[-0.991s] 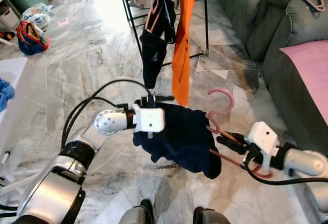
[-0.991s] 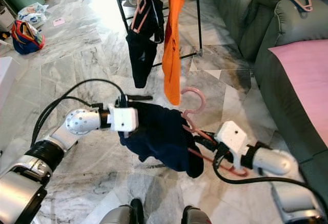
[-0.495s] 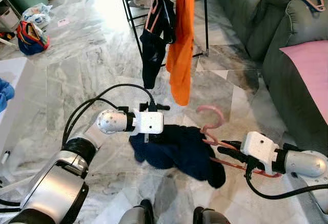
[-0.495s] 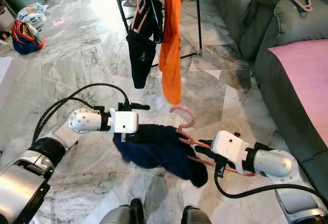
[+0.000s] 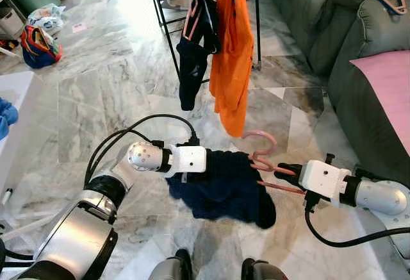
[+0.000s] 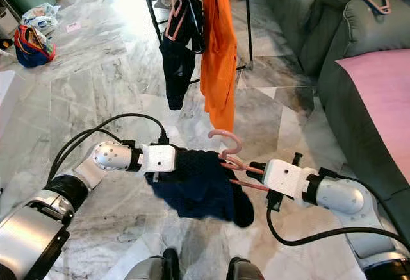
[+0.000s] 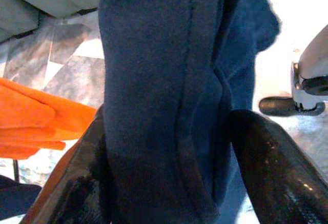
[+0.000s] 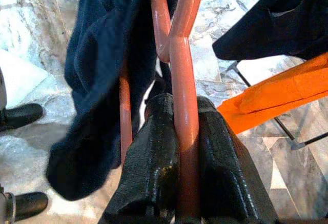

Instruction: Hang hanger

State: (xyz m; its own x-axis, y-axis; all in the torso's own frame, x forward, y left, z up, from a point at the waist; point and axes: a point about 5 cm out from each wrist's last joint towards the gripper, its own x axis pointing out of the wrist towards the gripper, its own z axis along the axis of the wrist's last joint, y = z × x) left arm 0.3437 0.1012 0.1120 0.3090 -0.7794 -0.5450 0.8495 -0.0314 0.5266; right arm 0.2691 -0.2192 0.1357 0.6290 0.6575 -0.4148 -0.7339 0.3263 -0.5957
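The left gripper [image 7: 169, 147] has its two black fingers [image 7: 266, 167] spread around a fold of the navy garment [image 5: 221, 184], so its tips are buried in cloth in the head views. That garment hangs on the pink hanger [image 5: 262, 152], low above the marble floor [image 5: 96, 94], its hook below the orange garment [image 5: 232, 56] on the black rack [image 5: 161, 30]. The right gripper [image 8: 177, 157] is clamped tight on the hanger's bar, seen clearly from its wrist
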